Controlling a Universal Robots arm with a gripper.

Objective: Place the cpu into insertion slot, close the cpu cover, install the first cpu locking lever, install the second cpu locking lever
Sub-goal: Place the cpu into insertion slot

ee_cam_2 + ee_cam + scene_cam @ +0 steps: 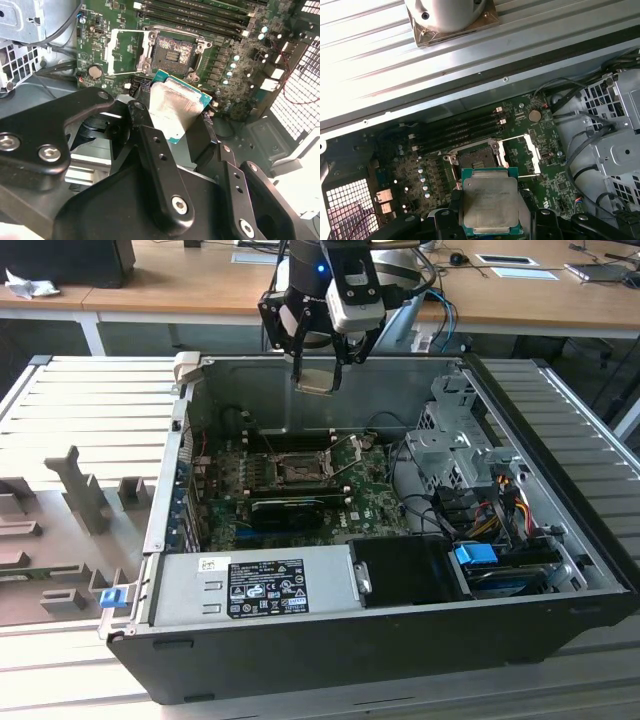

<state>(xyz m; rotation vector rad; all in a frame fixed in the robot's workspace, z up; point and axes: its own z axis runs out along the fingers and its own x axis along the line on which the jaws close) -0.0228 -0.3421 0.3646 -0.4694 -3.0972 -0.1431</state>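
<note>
Centre of the exterior view: the insertion slot (297, 469) lies uncovered on the green motherboard (372, 492), and the second wrist view shows the cpu cover (125, 51) flipped open beside it. Slightly right, top centre, the gripper (318, 372) clamps the cpu (318, 382) high above.
</note>
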